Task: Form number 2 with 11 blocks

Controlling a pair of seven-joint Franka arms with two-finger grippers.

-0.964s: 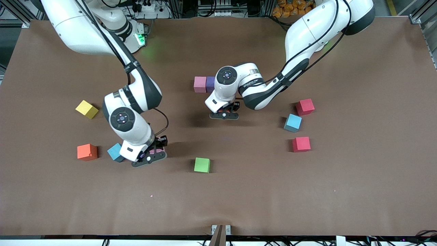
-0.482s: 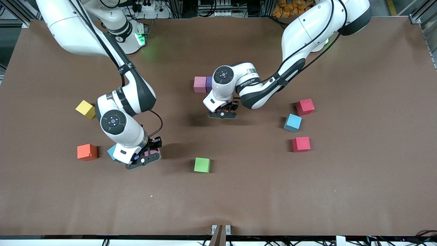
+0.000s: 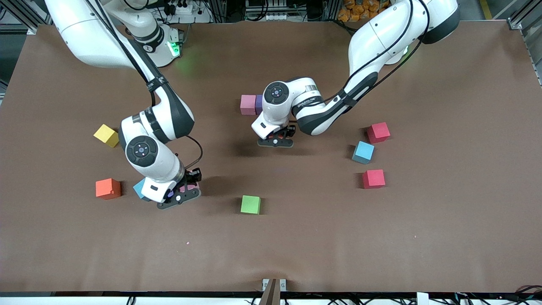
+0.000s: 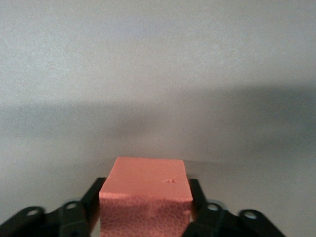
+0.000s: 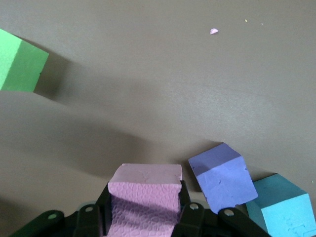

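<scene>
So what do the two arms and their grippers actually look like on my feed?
Both arms are glossy white with black joint bands, and thin black cables are strapped along them. Each wrist ends in a round dark cap with small coloured dots. The left gripper and right gripper are black, with flat black finger mounts that have screw holes. A green light glows at the right arm's base.

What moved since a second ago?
The right claw, shut on a pink block, slid a little toward the right arm's end of the table. The left claw, at a salmon-pink block, shifted slightly the same way. The green cube, yellow block and orange block stayed put.
</scene>
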